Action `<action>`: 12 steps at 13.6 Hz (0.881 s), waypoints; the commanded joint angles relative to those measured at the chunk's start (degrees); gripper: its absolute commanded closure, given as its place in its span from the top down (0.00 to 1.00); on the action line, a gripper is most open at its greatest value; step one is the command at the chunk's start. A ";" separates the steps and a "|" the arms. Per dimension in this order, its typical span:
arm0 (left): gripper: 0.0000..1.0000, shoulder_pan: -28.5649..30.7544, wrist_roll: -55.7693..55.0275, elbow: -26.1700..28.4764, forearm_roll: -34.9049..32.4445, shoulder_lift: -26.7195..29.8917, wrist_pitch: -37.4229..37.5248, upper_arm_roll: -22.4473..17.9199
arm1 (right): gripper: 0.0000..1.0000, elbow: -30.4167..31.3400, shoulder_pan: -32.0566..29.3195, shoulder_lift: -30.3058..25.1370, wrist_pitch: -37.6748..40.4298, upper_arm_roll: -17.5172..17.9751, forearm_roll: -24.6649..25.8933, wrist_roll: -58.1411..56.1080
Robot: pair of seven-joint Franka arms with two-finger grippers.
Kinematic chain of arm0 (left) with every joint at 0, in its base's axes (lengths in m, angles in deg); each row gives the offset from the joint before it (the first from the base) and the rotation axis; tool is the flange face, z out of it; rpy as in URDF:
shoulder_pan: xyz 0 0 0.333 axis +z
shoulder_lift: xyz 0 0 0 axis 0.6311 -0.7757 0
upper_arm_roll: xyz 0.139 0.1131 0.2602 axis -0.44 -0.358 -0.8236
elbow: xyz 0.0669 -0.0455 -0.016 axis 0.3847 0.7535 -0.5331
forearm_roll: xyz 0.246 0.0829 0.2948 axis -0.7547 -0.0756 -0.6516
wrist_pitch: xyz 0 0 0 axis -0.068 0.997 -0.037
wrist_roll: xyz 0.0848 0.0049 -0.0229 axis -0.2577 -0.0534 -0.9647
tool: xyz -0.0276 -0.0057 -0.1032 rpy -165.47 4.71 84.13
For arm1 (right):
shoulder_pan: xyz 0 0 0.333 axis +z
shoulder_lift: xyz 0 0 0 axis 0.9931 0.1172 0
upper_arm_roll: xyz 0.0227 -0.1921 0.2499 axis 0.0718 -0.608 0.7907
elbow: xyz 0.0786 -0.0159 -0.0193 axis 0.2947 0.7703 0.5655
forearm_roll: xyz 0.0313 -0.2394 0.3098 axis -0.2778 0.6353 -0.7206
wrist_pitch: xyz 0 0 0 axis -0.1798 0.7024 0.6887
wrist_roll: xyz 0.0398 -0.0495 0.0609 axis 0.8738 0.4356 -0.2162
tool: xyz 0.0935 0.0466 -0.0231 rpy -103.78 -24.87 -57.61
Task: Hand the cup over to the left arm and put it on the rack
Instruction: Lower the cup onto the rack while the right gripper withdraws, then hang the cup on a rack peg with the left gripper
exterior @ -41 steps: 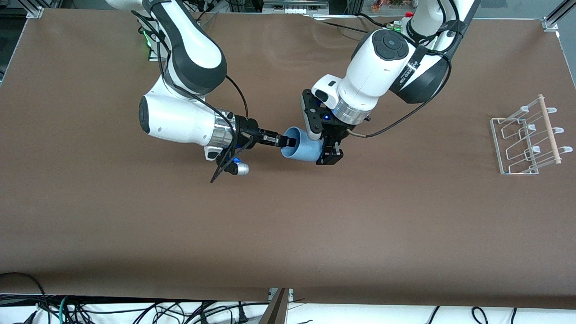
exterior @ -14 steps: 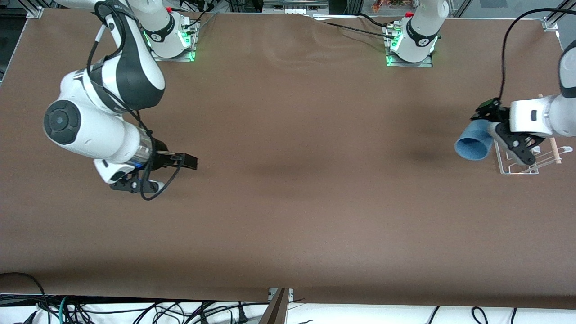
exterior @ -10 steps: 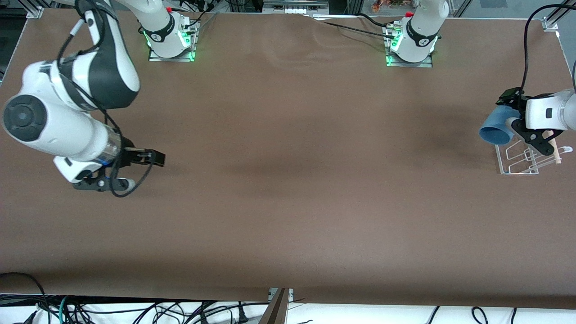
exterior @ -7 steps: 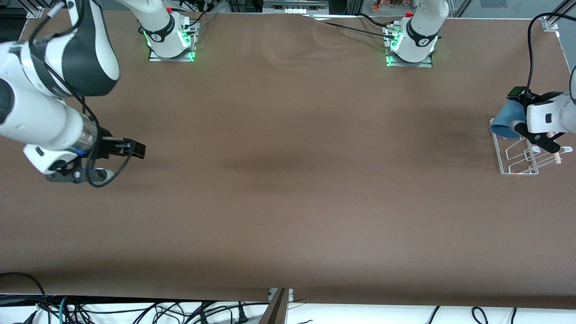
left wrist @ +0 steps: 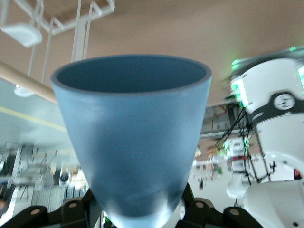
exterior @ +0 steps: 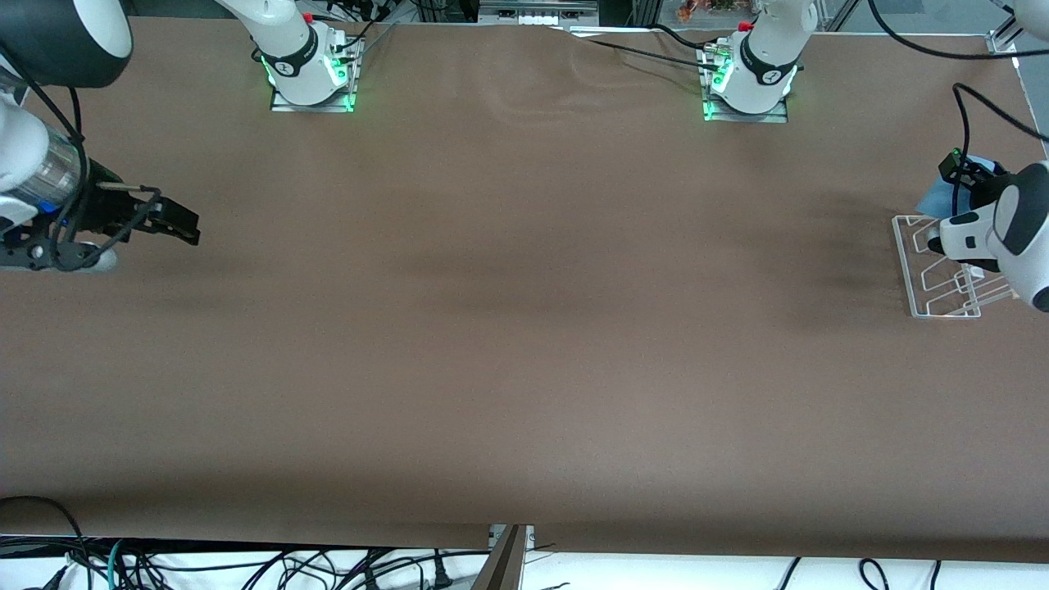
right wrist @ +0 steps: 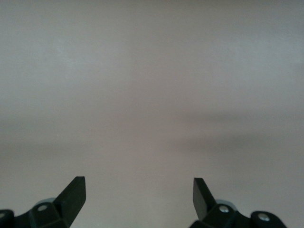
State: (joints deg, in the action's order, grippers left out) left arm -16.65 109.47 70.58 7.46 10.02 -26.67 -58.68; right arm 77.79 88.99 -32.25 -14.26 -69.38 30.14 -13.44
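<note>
My left gripper (exterior: 957,182) is shut on the light-blue cup (exterior: 933,201) and holds it over the edge of the rack (exterior: 922,279) nearest the arm bases, at the left arm's end of the table. The left arm's wrist hides most of the cup and part of the rack. In the left wrist view the cup (left wrist: 133,137) fills the middle, with its mouth turned away from my left gripper (left wrist: 140,214). The rack's wooden rod (left wrist: 23,78) and white pegs (left wrist: 85,19) lie past it. My right gripper (exterior: 184,228) is open and empty over the right arm's end of the table, as the right wrist view shows (right wrist: 139,190).
The brown table cloth (exterior: 524,328) covers the whole table. The two arm bases (exterior: 311,74) (exterior: 746,82) stand with green lights along the edge farthest from the front camera. Cables (exterior: 246,565) hang below the nearest edge.
The left arm has carried the cup from the middle of the table over the rack. The right arm has let go and drawn back to its end of the table.
</note>
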 commanded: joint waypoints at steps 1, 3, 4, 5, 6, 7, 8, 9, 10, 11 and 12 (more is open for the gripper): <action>0.00 1.16 -0.99 4.36 -5.67 -0.07 1.35 0.79 | 1.00 2.78 -2.73 -4.61 -0.37 1.81 1.07 -0.47; 0.00 1.25 -0.81 5.69 -8.40 -0.07 2.58 0.79 | 1.00 2.87 -5.10 -5.15 -0.63 1.81 1.15 -0.56; 0.00 1.25 -0.46 5.87 -9.54 -0.16 3.28 0.79 | 1.00 2.78 -5.20 -5.15 -0.37 1.89 1.68 -1.00; 0.00 1.17 -0.29 6.74 -10.86 -0.16 3.64 0.79 | 1.00 2.78 -5.20 -5.15 0.42 1.98 3.25 -2.05; 0.00 1.25 -0.20 7.18 -12.18 -0.33 3.99 0.79 | 1.00 2.61 -5.20 -5.06 1.47 1.98 3.52 -3.36; 0.00 1.17 0.06 7.10 -13.06 -1.20 4.69 0.79 | 1.00 2.00 -5.20 -4.54 1.74 1.98 3.61 -4.51; 0.00 1.16 0.15 6.84 -14.38 -1.82 5.91 0.88 | 1.00 0.86 -5.20 -3.49 2.00 1.81 3.35 -4.95; 0.00 1.08 0.42 7.01 -15.00 -1.92 6.01 0.88 | 1.00 -0.72 -4.94 -2.52 2.70 1.81 3.18 -4.87; 0.00 0.99 0.51 7.19 -15.96 -2.53 6.10 0.88 | 1.00 -1.86 -4.85 -2.08 3.32 1.81 3.26 -4.78; 0.00 0.90 1.46 7.27 -17.10 -3.40 6.45 0.96 | 1.00 -2.14 -4.93 -1.55 3.32 1.81 3.09 -4.87; 0.00 0.81 2.17 7.28 -17.38 -3.85 6.54 0.88 | 1.00 -2.14 -4.93 -1.46 3.32 1.81 3.00 -4.78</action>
State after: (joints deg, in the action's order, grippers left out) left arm -15.79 109.60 77.61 -7.26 7.26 -21.63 -58.34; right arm 77.91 84.83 -34.92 -12.55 -68.35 32.68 -17.41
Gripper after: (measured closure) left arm 0.344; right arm 0.000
